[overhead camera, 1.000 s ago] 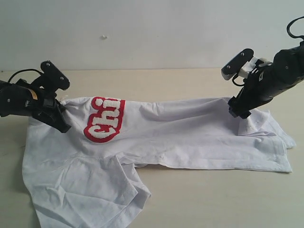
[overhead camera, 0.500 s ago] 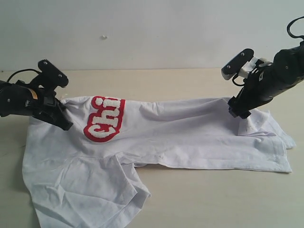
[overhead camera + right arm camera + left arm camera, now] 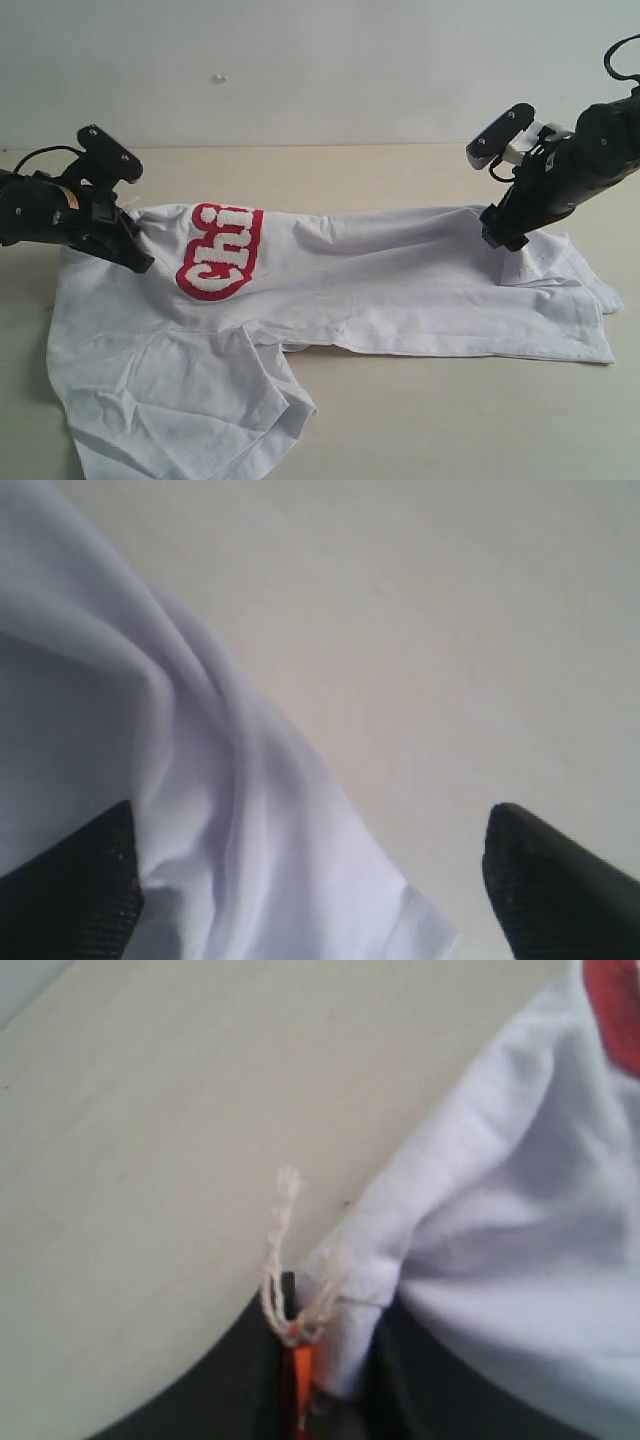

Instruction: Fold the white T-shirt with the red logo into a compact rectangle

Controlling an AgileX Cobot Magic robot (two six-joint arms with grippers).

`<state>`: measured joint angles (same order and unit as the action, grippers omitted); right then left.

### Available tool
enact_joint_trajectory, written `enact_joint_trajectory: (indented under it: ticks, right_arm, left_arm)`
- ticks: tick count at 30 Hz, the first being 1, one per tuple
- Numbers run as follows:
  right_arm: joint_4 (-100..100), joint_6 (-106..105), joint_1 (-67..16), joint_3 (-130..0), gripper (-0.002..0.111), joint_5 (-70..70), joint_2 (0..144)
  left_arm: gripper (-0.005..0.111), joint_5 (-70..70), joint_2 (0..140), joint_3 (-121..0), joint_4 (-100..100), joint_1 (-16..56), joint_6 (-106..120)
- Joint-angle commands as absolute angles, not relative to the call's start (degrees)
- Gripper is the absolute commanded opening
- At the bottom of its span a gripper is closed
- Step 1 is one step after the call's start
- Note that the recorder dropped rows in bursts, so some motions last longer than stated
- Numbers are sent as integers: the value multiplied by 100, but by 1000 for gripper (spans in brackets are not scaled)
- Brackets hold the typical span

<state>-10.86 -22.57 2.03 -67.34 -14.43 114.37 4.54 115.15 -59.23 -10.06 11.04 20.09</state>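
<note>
White T-shirt (image 3: 400,290) lies on the tan table (image 3: 450,420), spanning lower left to right of ctr in the exterior view. It's partly folded: a long band runs left to right, w/ a rumpled flap reaching toward the lower left corner. Red logo (image 3: 218,253) sits face up left of ctr, only "Chi" showing, the rest hidden. Left gripper (image 3: 133,255), at the mid-left edge, is down on the shirt's upper left corner w/ jaws part open around a bunch of fabric. Left wrist view shows white cloth between the dark fingers (image 3: 430,1390), plus an orange tag (image 3: 300,1385) and a twisted pale string (image 3: 278,1250) sticking out over bare table. Right gripper (image 3: 503,238), upper right of the exterior view, meets the shirt's right end, where the cloth peaks up a bit. In the right wrist view its jaws are wide apart. The two black fingertips (image 3: 75,890) are well separated, w/ cloth beside one and partway into the gap, nothing clamped. Plain pale wall (image 3: 300,70) behind.
</note>
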Motion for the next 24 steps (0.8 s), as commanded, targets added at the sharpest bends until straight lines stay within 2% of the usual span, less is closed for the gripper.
enact_joint_trajectory:
  ticks: [1, 4, 6, 8, 11, 13, 16, 24]
  right_arm:
    - [-1016, -2238, 196, -6788, 86, -1487, 11439]
    - [-1005, -2238, 196, -6788, 86, -1512, 11439]
    - [-1005, -2238, 196, -6788, 86, -1527, 11439]
    - [-1005, -2238, 196, -6788, 86, -1558, 11439]
    - [-961, -2238, 196, -6788, 86, -1641, 11439]
    - [-911, -2238, 196, -6788, 86, -1666, 11439]
    - [-898, -2238, 196, -6788, 86, -1714, 11439]
    - [-715, -2238, 196, -6788, 86, -1727, 11439]
  left_arm:
    - [24, 423, 11538, -5950, -965, 1085, 1898]
    - [24, 424, 11538, -5950, -965, 1085, 1898]
    - [29, 409, 11538, -5950, -965, 1085, 1886]
    - [43, 386, 11538, -5950, -965, 1085, 1886]
    - [73, 442, 11538, -5950, -965, 1085, 1878]
    - [89, 580, 11538, -5950, -965, 1085, 1878]
    - [104, 658, 11538, -5950, -965, 1085, 1878]
    - [105, 569, 11528, -5950, -989, 912, 2286]
